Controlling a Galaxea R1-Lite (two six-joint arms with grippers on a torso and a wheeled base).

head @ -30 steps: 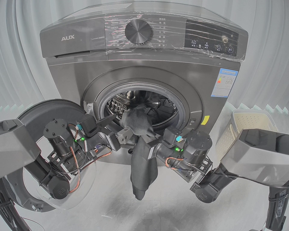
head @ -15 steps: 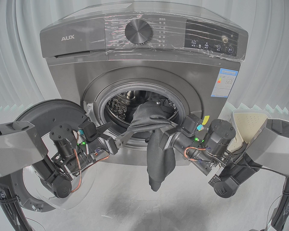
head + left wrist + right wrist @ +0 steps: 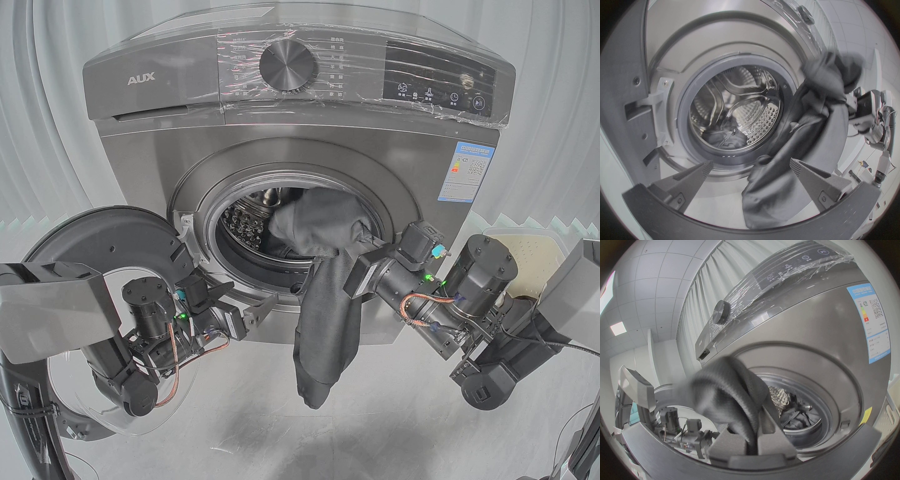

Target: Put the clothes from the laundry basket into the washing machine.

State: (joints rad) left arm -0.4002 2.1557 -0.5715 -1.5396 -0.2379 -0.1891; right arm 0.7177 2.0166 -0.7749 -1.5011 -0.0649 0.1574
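A dark grey garment [image 3: 325, 275] hangs from my right gripper in front of the washing machine's [image 3: 156, 150] drum opening. Its top is bunched outside the mouth and its long tail hangs down the front towards the floor. My right gripper [image 3: 357, 249] is at the right side of the opening, shut on the garment's [image 3: 725, 390] upper part; in the right wrist view the cloth is pinched between the fingers [image 3: 768, 437]. My left gripper [image 3: 253, 292] stands open below and left of the opening, apart from the cloth. In the left wrist view the left gripper [image 3: 750, 170] has the garment [image 3: 787, 140] hanging past its fingers. More dark clothes [image 3: 725, 139] lie in the drum.
The round door [image 3: 106, 250] is swung open to the left, behind my left arm. A cream laundry basket [image 3: 531, 256] stands at the right of the machine, partly hidden by my right arm. Bare grey floor [image 3: 250, 425] lies in front.
My right gripper has carried the garment up and to the right, in front of the drum's mouth. My left gripper has drawn back down and to the left, away from the cloth.
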